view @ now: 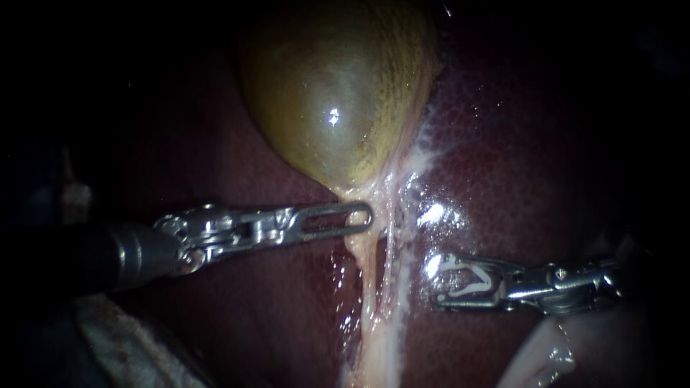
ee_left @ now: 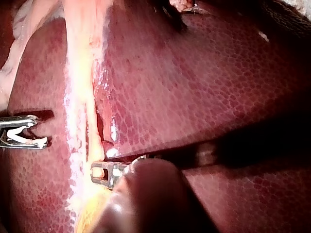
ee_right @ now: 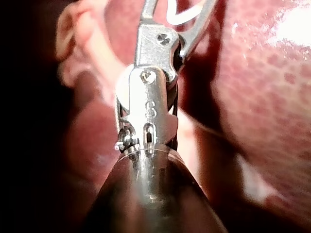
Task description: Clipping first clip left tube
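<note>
The green-brown gallbladder (view: 338, 108) lies on the dark red liver (view: 517, 165). From its neck two pale tubes run down side by side, the left tube (view: 365, 284) and the right tube (view: 392, 262). My left instrument (view: 361, 215) comes in level, its slotted jaws shut on the pale tissue at the gallbladder's neck; its tip (ee_left: 100, 174) meets that yellow strand. My right instrument (view: 435, 282) stands to the right of both tubes and apart from them. Its jaws hold an open white clip (view: 467, 282), also visible in the wrist views (ee_left: 19, 137) (ee_right: 181, 18).
A pale fold of tissue (view: 546, 352) lies under the right instrument's shaft. Whitish cloth (view: 122, 338) shows at the lower left. Wet liver surface (ee_left: 194, 87) spreads on both sides of the tubes.
</note>
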### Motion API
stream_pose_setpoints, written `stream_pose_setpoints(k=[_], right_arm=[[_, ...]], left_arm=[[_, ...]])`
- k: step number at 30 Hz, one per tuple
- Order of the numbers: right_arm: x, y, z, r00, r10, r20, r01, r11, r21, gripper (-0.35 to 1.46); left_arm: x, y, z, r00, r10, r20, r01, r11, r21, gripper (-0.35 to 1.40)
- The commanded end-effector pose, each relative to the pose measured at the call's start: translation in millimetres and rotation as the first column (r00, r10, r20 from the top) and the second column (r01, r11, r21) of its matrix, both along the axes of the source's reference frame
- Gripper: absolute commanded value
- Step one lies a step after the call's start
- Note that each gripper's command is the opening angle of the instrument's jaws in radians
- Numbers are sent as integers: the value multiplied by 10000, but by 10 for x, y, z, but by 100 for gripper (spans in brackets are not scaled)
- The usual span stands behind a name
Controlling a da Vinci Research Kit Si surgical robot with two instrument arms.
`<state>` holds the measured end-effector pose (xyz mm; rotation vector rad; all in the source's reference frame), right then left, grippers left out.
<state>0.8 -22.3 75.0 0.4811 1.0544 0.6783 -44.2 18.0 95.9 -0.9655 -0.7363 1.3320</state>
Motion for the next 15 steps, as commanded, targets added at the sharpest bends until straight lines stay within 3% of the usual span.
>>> stream_pose_setpoints(k=[1,10,15], right_arm=[[0,0,0,10000,-1,-1,1,10000,0,53],[0,0,0,10000,-1,-1,1,10000,-2,53],[0,-1,-1,10000,-1,-2,1,10000,-5,53]], left_arm=[[0,0,0,10000,1,-1,-1,10000,1,-35],[0,0,-2,10000,-3,-3,3,10000,9,-35],[0,2,-14,10000,66,5,-66,10000,-16,-35]])
